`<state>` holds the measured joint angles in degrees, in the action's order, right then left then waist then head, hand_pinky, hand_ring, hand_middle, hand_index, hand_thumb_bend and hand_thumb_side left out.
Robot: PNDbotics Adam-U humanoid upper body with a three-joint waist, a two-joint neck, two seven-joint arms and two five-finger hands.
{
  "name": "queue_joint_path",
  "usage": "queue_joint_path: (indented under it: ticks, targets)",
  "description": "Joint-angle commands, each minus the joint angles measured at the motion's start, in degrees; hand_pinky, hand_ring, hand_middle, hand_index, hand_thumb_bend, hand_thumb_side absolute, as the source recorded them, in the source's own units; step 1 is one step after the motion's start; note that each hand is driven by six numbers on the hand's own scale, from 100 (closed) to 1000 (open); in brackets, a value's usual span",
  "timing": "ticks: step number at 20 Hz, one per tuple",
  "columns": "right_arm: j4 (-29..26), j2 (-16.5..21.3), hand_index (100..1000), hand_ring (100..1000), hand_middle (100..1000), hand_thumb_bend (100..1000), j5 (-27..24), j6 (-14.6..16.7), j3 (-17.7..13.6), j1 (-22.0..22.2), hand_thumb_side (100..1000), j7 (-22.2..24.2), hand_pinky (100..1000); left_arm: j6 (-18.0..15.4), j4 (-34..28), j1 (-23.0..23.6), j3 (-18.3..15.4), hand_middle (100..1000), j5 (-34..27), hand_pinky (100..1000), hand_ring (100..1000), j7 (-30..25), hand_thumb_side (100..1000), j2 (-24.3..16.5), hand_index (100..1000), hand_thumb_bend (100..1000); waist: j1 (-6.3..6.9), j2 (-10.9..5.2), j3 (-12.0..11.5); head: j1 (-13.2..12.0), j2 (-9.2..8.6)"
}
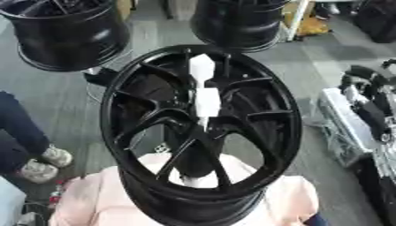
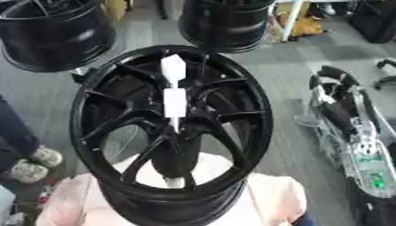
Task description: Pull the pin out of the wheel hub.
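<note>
- Filling the middle of both views, a black multi-spoke wheel hub (image 1: 199, 132) lies flat, its open face turned up toward the camera.
- A white pin (image 1: 205, 90) sticks out of the centre of the spokes (two blocky sections with a narrower waist between them), its upper end reaching toward the far rim.
- The right hand (image 2: 346, 103) shows at the right edge as black and silver parts, well apart from the pin, which sits to its left; whether its fingers are curled or straight I cannot tell.
- The left hand appears in neither view.
- The wheel's lower rim rests against a pale pink surface (image 1: 290, 201).
- Two more black wheels stand beyond: one at the upper left (image 1: 66, 33), another at the top centre (image 1: 238, 22).
- Grey floor (image 1: 317, 57) lies around the wheels.
</note>
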<state>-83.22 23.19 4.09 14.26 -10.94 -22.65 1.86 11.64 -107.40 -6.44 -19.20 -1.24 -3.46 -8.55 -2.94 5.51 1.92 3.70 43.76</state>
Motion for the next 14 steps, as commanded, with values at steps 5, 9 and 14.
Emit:
queue_joint_path:
  ticks: [5,9,14]
  targets:
    - [3.0,10.2,846,674,772,279,2.2,3.1,7.2,-12.2,420,9.4,718,-0.2,-0.8,-0.3,0.8,583,0.0,682,586,-1.0,622,-1.0,611,239,0.0,-0.8,-0.9,0.8,0.03]
    - [7.5,12.4,861,690,787,298,2.9,6.0,11.9,-20.1,417,16.6,731,-0.3,-0.7,-0.3,0.9,583,0.2,682,586,-1.3,622,-1.1,611,239,-0.15,-0.75,-1.7,1.4,-0.16]
    - [12.3,11.3,901,764,855,329,3.4,10.5,18.4,-28.5,421,28.7,770,-0.3,-0.7,-0.4,1.2,583,0.3,682,587,-1.8,624,-1.3,611,237,-0.59,-0.55,-2.6,2.1,-0.51]
